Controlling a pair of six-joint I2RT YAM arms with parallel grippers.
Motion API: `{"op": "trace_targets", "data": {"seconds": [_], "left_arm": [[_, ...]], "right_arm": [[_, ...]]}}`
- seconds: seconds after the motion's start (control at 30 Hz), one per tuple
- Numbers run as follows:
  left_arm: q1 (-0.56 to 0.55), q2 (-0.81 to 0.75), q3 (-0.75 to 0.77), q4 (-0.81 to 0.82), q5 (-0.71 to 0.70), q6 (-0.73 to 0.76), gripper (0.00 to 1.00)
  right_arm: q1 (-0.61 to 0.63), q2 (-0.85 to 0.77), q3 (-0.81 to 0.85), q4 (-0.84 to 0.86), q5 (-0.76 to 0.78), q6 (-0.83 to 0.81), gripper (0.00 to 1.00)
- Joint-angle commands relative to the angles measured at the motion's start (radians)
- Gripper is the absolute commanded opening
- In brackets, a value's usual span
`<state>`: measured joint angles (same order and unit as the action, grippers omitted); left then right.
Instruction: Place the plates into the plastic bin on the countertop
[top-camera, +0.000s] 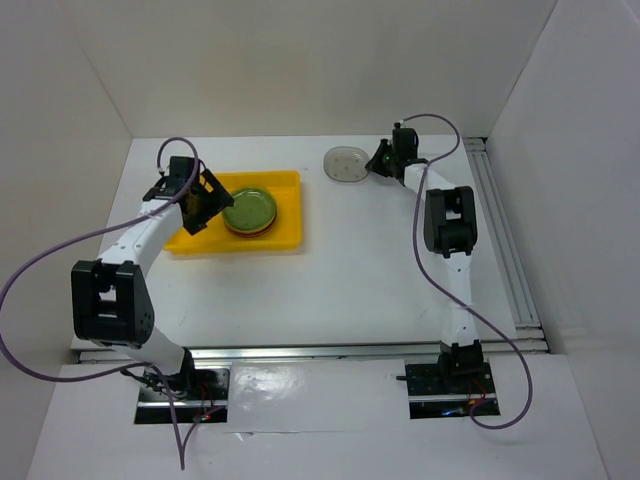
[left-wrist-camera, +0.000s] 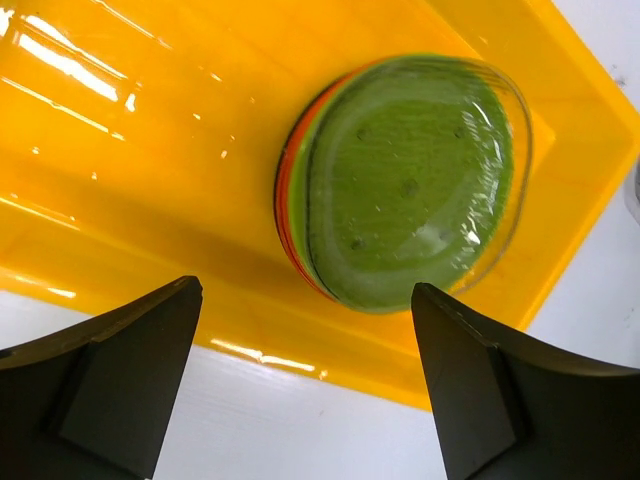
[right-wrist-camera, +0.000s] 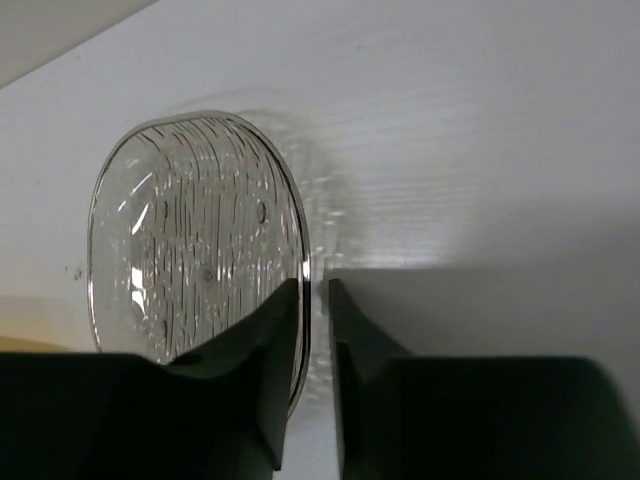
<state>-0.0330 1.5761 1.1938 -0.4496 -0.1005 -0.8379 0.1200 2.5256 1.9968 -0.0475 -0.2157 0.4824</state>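
Note:
The yellow plastic bin (top-camera: 285, 240) lies at the back left of the white countertop (top-camera: 330, 290). It holds a stack of plates (top-camera: 249, 211) with lime green showing and orange-red edges below. In the left wrist view a see-through grey rounded-square plate lies on the green plate (left-wrist-camera: 400, 180). My left gripper (top-camera: 205, 200) is open and empty, over the bin's (left-wrist-camera: 150, 150) left part (left-wrist-camera: 305, 288). A second grey rounded-square plate (top-camera: 347, 163) lies on the countertop at the back. My right gripper (top-camera: 378, 160) pinches its right rim (right-wrist-camera: 313, 285); the plate (right-wrist-camera: 190, 240) rests flat.
White walls close in the back and both sides. A metal rail (top-camera: 505, 250) runs along the right edge. Purple cables loop from both arms.

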Motion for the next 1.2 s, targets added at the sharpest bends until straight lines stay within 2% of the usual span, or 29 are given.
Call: {"op": "trace_targets", "data": {"seconds": [0.0, 0.07, 0.1, 0.2, 0.23, 0.27, 0.37, 0.4, 0.43, 0.47, 0.5, 0.57, 0.7, 0.87, 1.0, 1.03, 1.13, 1.17], "left_arm": [[-0.016, -0.108, 0.052, -0.06, -0.038, 0.017, 1.0], [-0.025, -0.177, 0.041, -0.069, -0.047, 0.036, 1.0], [-0.025, -0.2, 0.03, -0.069, -0.047, 0.036, 1.0], [-0.025, -0.275, 0.02, -0.069, 0.01, 0.082, 1.0], [-0.025, -0.289, 0.007, -0.04, 0.08, 0.095, 1.0], [-0.048, -0.298, 0.007, -0.026, 0.112, 0.115, 1.0], [-0.1, -0.314, -0.003, 0.059, 0.229, 0.128, 1.0], [-0.119, -0.314, -0.003, 0.081, 0.252, 0.138, 1.0], [-0.139, -0.314, -0.013, 0.104, 0.265, 0.138, 1.0], [-0.159, -0.288, -0.004, 0.127, 0.295, 0.149, 1.0], [-0.201, -0.268, 0.012, 0.127, 0.295, 0.149, 1.0], [-0.251, -0.223, 0.064, 0.137, 0.274, 0.149, 0.98], [-0.338, -0.119, 0.124, 0.158, 0.251, 0.161, 0.98], [-0.392, -0.006, 0.156, 0.186, 0.232, 0.161, 0.97], [-0.403, 0.021, 0.145, 0.196, 0.196, 0.152, 0.9], [-0.403, 0.021, 0.145, 0.196, 0.171, 0.143, 0.88], [-0.403, 0.021, 0.127, 0.216, 0.151, 0.143, 0.62], [-0.403, 0.021, 0.127, 0.216, 0.141, 0.134, 0.33]], "right_arm": [[0.013, 0.065, 0.036, -0.167, 0.036, -0.024, 0.15], [0.013, 0.065, 0.036, -0.167, 0.045, -0.013, 0.02], [0.013, 0.056, 0.036, -0.167, 0.065, -0.001, 0.0], [0.013, -0.052, -0.053, -0.152, 0.096, 0.047, 0.0], [0.013, -0.101, -0.163, -0.088, 0.111, 0.047, 0.0], [0.013, -0.213, -0.218, -0.065, 0.128, 0.056, 0.0], [0.024, -0.39, -0.429, -0.023, 0.225, 0.035, 0.0], [0.055, -0.512, -0.481, -0.014, 0.246, 0.021, 0.0], [0.067, -0.568, -0.534, 0.012, 0.266, 0.001, 0.0], [0.078, -0.618, -0.634, 0.032, 0.253, -0.017, 0.0], [0.099, -0.707, -0.676, 0.052, 0.212, -0.071, 0.0], [0.119, -0.783, -0.793, 0.099, 0.121, -0.1, 0.0], [0.154, -0.936, -0.936, 0.146, -0.002, -0.1, 0.0], [0.222, -1.03, -0.975, 0.146, -0.073, -0.1, 0.0], [0.244, -1.041, -0.952, 0.135, -0.115, -0.1, 0.0], [0.254, -1.051, -0.94, 0.126, -0.116, -0.091, 0.0], [0.288, -1.064, -0.94, 0.126, -0.107, -0.081, 0.0], [0.302, -1.089, -0.951, 0.142, -0.09, -0.068, 0.0]]}}
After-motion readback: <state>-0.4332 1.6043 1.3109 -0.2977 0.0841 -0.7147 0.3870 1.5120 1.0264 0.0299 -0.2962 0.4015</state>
